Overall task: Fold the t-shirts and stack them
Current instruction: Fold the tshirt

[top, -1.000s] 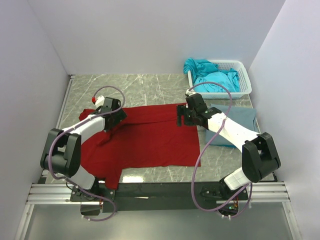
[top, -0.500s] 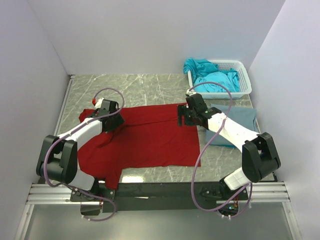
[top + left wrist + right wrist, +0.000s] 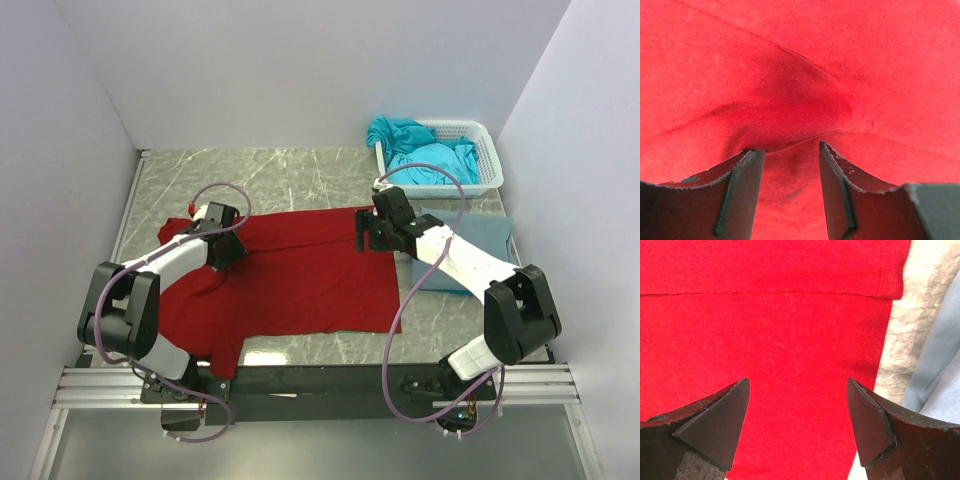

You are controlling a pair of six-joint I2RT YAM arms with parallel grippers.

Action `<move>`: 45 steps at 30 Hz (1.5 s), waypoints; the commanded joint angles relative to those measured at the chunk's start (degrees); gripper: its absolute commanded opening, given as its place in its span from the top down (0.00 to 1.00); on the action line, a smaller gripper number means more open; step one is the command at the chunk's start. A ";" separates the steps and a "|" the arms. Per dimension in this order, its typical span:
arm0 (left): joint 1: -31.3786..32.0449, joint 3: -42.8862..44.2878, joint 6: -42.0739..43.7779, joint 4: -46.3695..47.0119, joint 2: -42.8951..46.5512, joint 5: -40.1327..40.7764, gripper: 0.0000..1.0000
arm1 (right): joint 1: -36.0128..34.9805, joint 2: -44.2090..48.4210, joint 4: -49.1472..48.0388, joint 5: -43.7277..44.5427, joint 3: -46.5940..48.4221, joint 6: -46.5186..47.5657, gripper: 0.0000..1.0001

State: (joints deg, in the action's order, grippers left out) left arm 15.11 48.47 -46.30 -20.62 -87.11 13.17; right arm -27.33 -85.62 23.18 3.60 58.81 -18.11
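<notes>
Marbled grey worktop [image 3: 290, 170]: the left gripper [image 3: 787, 147], jaws apart, straddles a pucker in the dark red t-shirt [image 3: 300, 275] spread across the middle. The right gripper [image 3: 797, 382], jaws wide apart, hovers over the shirt's right hem, near the grey-blue t-shirt [image 3: 490, 240] at the right edge.

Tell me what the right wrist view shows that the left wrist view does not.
Only the right wrist view: the hemmed edge of the red shirt, bare table and a grey-blue shirt beside it. Only the left wrist view: a raised crease in the cloth ahead of the left gripper. Both: red shirt under open fingers.
</notes>
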 commanded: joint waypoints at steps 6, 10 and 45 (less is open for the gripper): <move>-0.08 -0.30 -1.42 -0.30 -0.69 3.79 0.46 | 0.79 -0.51 -0.77 0.62 -0.27 0.62 0.15; -0.44 0.66 -0.98 -0.65 -2.88 3.71 0.47 | 1.05 -0.16 -0.59 0.89 -0.53 0.62 0.15; -0.79 0.49 -1.60 -6.18 3.53 -8.76 0.87 | 1.84 -1.47 0.20 0.97 -0.45 0.35 0.15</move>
State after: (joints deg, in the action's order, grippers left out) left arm 14.37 48.56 -47.70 -25.36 -86.48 8.62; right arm -25.93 -86.63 23.33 3.64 57.74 -18.13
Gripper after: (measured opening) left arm 0.137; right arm 0.846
